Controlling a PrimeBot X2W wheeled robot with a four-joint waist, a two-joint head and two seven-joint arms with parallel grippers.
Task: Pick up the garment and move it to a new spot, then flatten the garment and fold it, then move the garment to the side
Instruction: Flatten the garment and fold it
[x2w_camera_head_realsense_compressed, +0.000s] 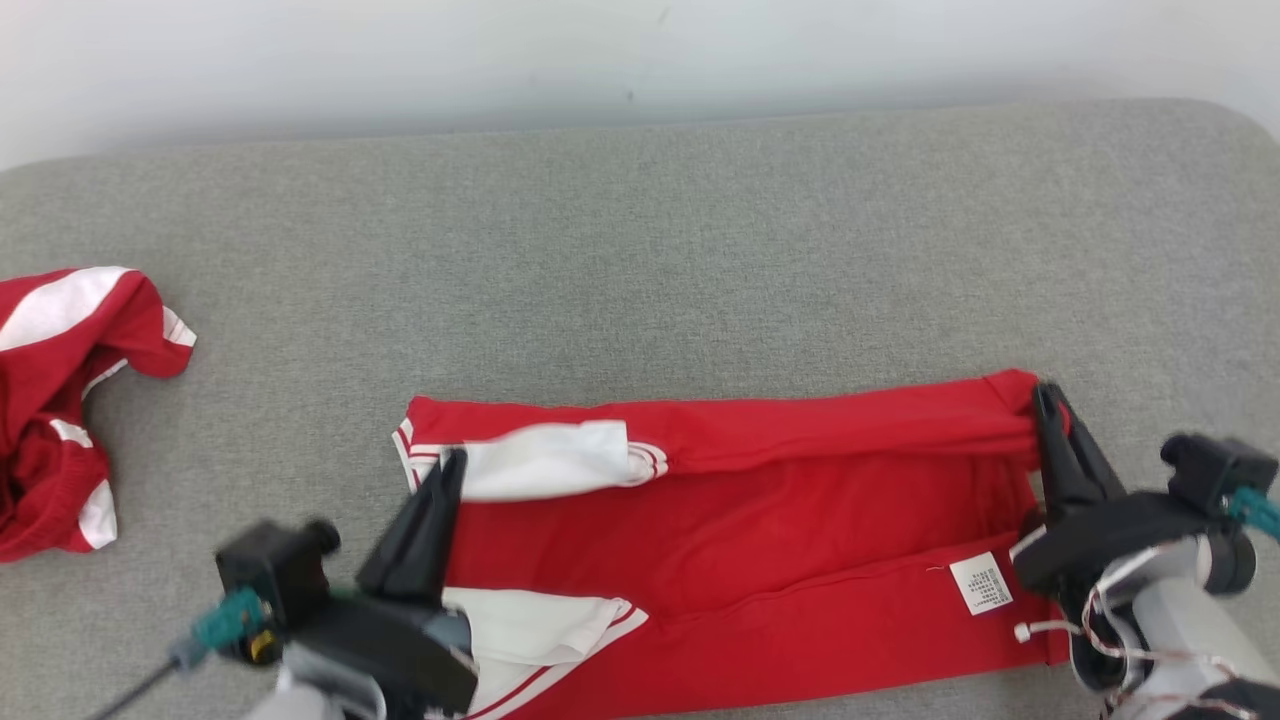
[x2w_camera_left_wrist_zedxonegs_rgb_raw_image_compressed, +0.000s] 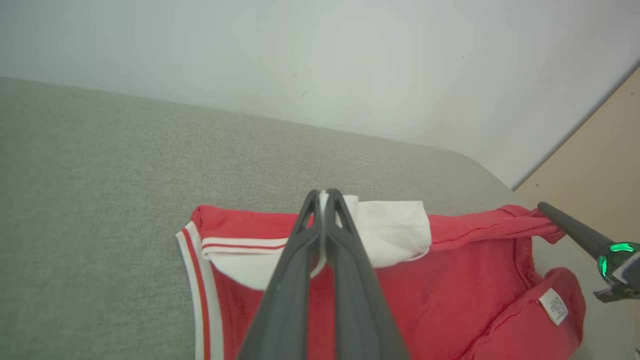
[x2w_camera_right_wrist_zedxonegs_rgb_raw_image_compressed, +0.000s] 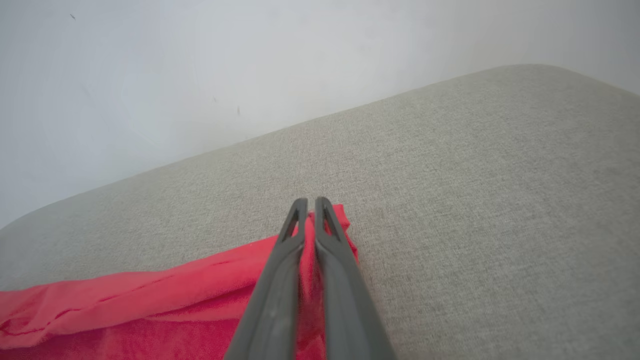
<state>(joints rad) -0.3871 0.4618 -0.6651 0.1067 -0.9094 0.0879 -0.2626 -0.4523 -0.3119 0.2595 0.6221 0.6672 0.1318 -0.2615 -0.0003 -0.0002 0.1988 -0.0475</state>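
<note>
I have the red garment (x2w_camera_head_realsense_compressed: 760, 520) stretched sideways across the near part of the grey fabric-covered bench (x2w_camera_head_realsense_compressed: 700, 250), its striped hem end towards my left and its waist end towards my right. My left pincer (x2w_camera_head_realsense_compressed: 452, 470) is closed on the white panel (x2w_camera_head_realsense_compressed: 550, 458) at the hem end; in the left wrist view the two dark fingers (x2w_camera_left_wrist_zedxonegs_rgb_raw_image_compressed: 345, 235) sit pressed together with white cloth caught between their tips. My right pincer (x2w_camera_head_realsense_compressed: 1047, 400) is clamped on the far corner of the waist end, and the right wrist view shows red cloth pinched between its fingers (x2w_camera_right_wrist_zedxonegs_rgb_raw_image_compressed: 327, 235). The far edge of the garment runs as a long fold between the two pincers. A white label (x2w_camera_head_realsense_compressed: 981, 583) lies face up near the waist. A second red-and-white garment (x2w_camera_head_realsense_compressed: 60, 400) sits crumpled at the left edge of the bench, well apart from this one. A pale wall (x2w_camera_head_realsense_compressed: 500, 50) stands behind the bench.
</note>
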